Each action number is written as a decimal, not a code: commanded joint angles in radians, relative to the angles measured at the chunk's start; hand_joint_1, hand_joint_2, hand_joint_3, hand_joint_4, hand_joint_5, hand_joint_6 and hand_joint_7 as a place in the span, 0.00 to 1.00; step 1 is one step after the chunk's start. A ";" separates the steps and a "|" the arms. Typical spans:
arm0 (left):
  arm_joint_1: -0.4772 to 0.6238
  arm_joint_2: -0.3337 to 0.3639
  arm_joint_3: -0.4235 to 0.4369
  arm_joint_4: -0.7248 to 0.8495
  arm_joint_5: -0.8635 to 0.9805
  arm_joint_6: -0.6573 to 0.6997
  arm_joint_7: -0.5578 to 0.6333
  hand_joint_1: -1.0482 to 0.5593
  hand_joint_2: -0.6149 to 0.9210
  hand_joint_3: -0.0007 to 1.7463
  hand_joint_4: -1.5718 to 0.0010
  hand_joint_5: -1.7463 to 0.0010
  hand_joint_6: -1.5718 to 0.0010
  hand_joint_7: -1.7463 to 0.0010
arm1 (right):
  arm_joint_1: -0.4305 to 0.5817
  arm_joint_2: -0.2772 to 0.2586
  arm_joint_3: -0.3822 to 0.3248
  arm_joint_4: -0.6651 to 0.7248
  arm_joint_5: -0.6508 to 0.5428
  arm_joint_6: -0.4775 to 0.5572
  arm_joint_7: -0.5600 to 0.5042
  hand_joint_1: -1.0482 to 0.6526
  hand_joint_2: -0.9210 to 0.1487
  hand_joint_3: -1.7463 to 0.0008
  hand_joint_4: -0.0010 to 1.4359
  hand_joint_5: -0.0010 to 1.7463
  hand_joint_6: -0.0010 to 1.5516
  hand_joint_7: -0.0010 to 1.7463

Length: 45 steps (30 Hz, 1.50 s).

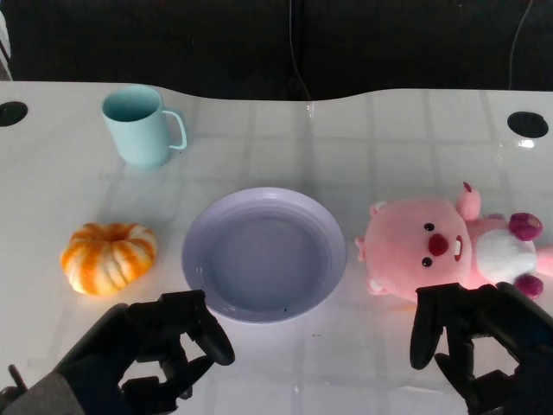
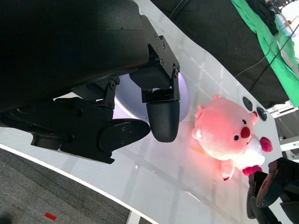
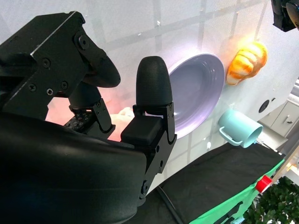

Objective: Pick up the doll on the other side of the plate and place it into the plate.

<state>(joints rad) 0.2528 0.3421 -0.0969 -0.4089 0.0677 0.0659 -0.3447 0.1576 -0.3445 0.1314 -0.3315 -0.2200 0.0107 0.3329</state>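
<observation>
Lying toward the table's right edge, the pink doll rests just beside the lavender plate, its feet cut off at the frame. Our right hand hovers at its near side, fingers apart, holding nothing, hiding part of its belly. Our left hand hangs nearly closed near the plate's front rim, beside the orange pumpkin.

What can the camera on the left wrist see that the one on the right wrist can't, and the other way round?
Only the left wrist view shows the pink doll's face and body clearly, plus the robot's right hand near it. Only the right wrist view shows the orange pumpkin toy and the light blue mug; there the doll is just a pink glow behind the fingers. Both show the lilac plate, empty, on the white table.
</observation>
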 commanded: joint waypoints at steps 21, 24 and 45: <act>-0.003 0.014 -0.003 -0.009 0.010 -0.004 -0.009 0.58 0.96 0.34 0.61 0.07 0.62 0.24 | -0.011 -0.012 -0.013 0.003 0.003 -0.010 0.000 0.66 0.54 0.20 0.55 1.00 0.49 0.84; -0.007 0.015 -0.006 -0.006 0.014 -0.001 -0.009 0.57 0.96 0.34 0.61 0.07 0.62 0.24 | -0.013 -0.015 -0.013 0.001 -0.002 -0.007 0.000 0.66 0.54 0.20 0.54 0.99 0.48 0.84; -0.008 0.011 -0.010 -0.005 0.020 0.004 -0.003 0.57 0.98 0.29 0.61 0.06 0.62 0.26 | -0.023 0.024 -0.126 0.035 -0.094 -0.183 -0.221 0.43 0.03 0.92 0.28 0.30 0.31 0.07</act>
<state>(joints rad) 0.2464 0.3418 -0.1130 -0.4069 0.0832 0.0664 -0.3447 0.1453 -0.3037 0.0224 -0.2969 -0.2922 -0.1662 0.1315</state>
